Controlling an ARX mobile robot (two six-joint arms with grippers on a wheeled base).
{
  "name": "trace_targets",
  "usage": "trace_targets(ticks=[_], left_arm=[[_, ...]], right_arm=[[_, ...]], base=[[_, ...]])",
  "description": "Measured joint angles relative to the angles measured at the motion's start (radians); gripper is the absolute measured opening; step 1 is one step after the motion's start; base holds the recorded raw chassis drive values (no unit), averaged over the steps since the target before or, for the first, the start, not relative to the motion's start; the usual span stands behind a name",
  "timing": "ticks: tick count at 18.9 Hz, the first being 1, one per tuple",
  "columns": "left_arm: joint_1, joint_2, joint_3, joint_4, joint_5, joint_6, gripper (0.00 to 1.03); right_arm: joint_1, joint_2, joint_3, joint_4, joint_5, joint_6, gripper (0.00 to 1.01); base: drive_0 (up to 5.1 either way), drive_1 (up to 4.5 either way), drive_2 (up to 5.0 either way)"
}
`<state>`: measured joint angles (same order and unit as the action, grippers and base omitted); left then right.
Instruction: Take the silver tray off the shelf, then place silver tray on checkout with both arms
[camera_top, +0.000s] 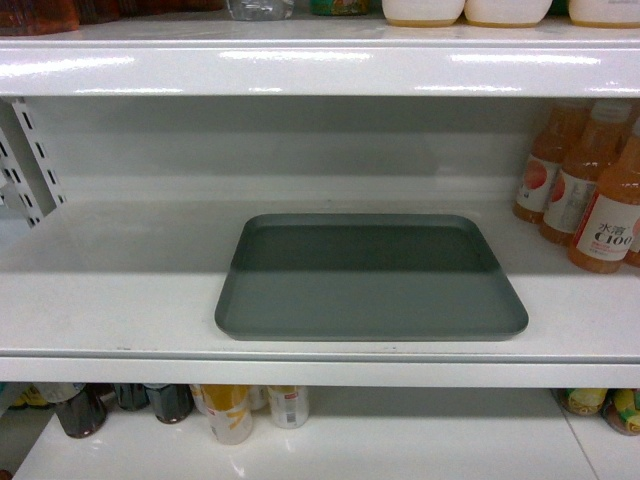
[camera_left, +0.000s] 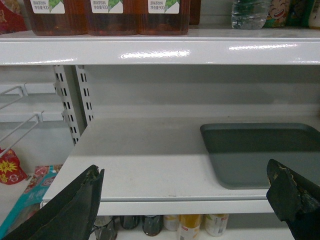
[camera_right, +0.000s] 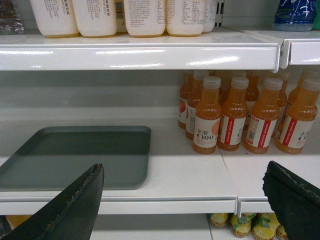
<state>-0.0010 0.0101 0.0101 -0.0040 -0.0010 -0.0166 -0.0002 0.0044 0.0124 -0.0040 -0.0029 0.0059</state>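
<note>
silver tray: you see plain matte grey-green at the frame centre, no pattern.
shelf: glossy white; white uprights at upper left carry dark slots.
orange bottles: you find orange liquid, white caps, and white labels with red bands, right of centre.
left gripper: black fingers in the lower corners.
right gripper: black fingers, likewise.
brown jars: amber-brown, white-green labels, upper left.
</note>
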Motion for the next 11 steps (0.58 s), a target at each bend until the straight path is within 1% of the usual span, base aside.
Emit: trace_targets(ticks=[4, 5, 6, 7, 8, 9, 10, 11], left_arm=[[0.000, 0.000, 0.000, 0.000, 0.000, 0.000, 0.98], [-0.005, 0.005, 0.005, -0.026, -0.016, -0.001, 0.98], [-0.081, 0.119, 0.076, -0.188, -0.169, -0.016, 0.98], [-0.138, 0.322, 0.139, -0.168, -0.264, -0.028, 0.98], [-0.157, 0.516, 0.173, -0.048, -0.280, -0.034, 0.98], [-0.157, 0.705, 0.192, 0.070, -0.281, -0.035, 0.98], [-0.157, 0.879, 0.224, 0.173, -0.257, -0.036, 0.98], [-0.165, 1.048, 0.269, 0.258, -0.228, -0.039, 0.98]], right_arm=[[0.000, 0.000, 0.000, 0.000, 0.000, 0.000, 0.98], [0.000, 0.000, 0.000, 0.000, 0.000, 0.000, 0.98], [-0.014, 0.017, 0.017, -0.068, -0.034, -0.007, 0.98], [-0.033, 0.158, 0.055, -0.100, -0.132, -0.022, 0.98], [-0.023, 0.351, 0.080, 0.005, -0.157, -0.026, 0.98], [0.002, 0.525, 0.092, 0.128, -0.156, -0.030, 0.98], [0.020, 0.691, 0.111, 0.237, -0.150, -0.033, 0.98], [0.020, 0.855, 0.142, 0.336, -0.158, -0.031, 0.98]], base=[[0.0, 0.00, 0.0], [0.0, 0.00, 0.0], [0.0, 0.00, 0.0], [0.0, 0.00, 0.0], [0.0, 0.00, 0.0], [0.0, 0.00, 0.0], [0.0, 0.00, 0.0], [0.0, 0.00, 0.0]])
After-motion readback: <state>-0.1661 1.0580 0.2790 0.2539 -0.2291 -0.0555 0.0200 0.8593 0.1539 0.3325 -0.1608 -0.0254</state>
